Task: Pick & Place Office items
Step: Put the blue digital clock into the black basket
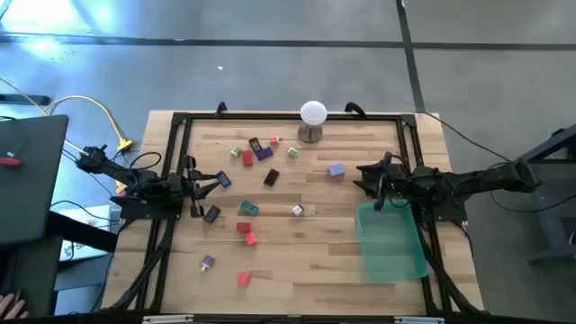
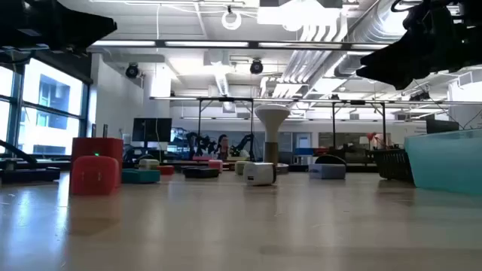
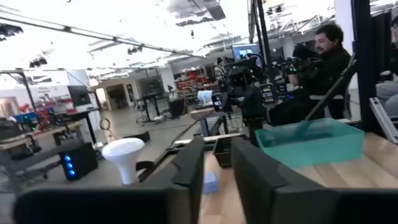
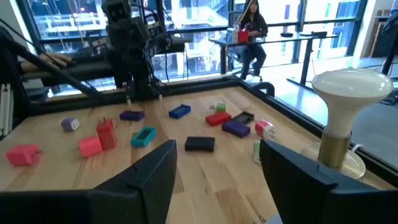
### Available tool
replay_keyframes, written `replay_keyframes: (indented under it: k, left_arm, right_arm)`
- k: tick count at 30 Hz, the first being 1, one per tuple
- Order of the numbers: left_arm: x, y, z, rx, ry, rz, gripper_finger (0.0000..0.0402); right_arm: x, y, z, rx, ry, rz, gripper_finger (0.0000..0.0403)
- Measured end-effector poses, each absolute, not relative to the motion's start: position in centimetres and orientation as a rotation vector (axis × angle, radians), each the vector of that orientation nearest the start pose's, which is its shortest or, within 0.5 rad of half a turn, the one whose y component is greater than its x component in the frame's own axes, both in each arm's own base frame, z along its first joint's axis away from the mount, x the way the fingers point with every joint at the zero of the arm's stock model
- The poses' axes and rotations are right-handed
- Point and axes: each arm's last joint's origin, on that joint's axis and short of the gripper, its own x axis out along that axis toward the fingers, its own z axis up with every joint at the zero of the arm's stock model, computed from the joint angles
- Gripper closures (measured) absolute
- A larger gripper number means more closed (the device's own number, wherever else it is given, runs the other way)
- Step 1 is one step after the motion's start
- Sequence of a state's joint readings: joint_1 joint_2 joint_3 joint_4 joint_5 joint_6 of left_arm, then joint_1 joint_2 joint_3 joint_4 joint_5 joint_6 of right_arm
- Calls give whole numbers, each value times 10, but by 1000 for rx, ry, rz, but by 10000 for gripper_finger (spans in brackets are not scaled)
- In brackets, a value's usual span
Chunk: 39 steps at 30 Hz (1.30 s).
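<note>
Several thumb-sized office items lie scattered on the wooden table: a blue one [image 1: 222, 179], a black one [image 1: 271, 177], a teal one [image 1: 248, 208], a lavender block [image 1: 336, 168], and red and pink pieces [image 1: 247, 232]. My left gripper [image 1: 213, 184] hovers at the table's left, pointing right, its fingers a little apart and empty [image 3: 217, 180]; the blue piece lies just past its tips. My right gripper [image 1: 358, 176] hovers at the right, beyond the tray's far end, pointing left, open and empty [image 4: 217, 180].
A translucent green tray [image 1: 391, 241] stands at the near right, below my right arm. A white light bulb on its metal base [image 1: 312, 119] is at the middle of the far edge. A black frame [image 1: 180, 135] runs along the table's edges. People sit in the room beyond the table.
</note>
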<state>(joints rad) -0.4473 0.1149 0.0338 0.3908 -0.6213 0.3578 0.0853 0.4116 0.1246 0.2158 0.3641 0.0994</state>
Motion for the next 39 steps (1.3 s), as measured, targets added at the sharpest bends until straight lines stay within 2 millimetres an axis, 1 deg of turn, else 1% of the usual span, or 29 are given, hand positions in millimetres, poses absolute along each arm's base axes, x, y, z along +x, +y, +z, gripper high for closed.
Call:
replay_keyframes:
  k: [5,7,9,12,15,17,19,21,22,25,28,30,33,36,39]
  left_arm:
    - [96,-28,200,112,-217,192,239]
    - [97,-28,200,95,-223,187,219]
    - [99,-29,201,124,-226,186,208]
    - [101,-30,204,159,-250,197,204]
    - [101,-29,209,139,-288,243,203]
    - [101,-27,211,88,-298,305,203]
    - [100,-25,211,-17,-293,377,203]
    - [100,-25,209,-109,-281,414,203]
    - [100,-26,207,-131,-270,423,203]
    - [100,-28,205,-122,-250,409,203]
    - [100,-30,208,-128,-251,386,203]
    - [100,-31,215,-117,-250,380,203]
    - [103,-33,234,-79,-243,389,203]
    - [108,-38,263,-14,-180,397,203]
    - [114,-46,292,58,-53,369,203]
  right_arm:
    - [127,0,189,83,73,-283,182]
    - [127,1,188,84,76,-283,182]
    - [127,1,189,86,72,-280,182]
    - [127,1,190,71,60,-279,182]
    - [127,1,193,48,37,-279,182]
    - [127,1,193,49,33,-280,182]
    - [127,1,193,49,35,-279,182]
    - [127,1,193,70,32,-265,182]
    - [128,1,193,93,30,-250,182]
    - [128,3,193,164,26,-197,182]
    - [128,4,193,191,26,-172,182]
    - [128,4,193,204,24,-175,182]
    - [128,4,195,212,8,-173,182]
    - [128,4,199,220,-37,-160,182]
    - [128,5,203,227,-79,-129,182]
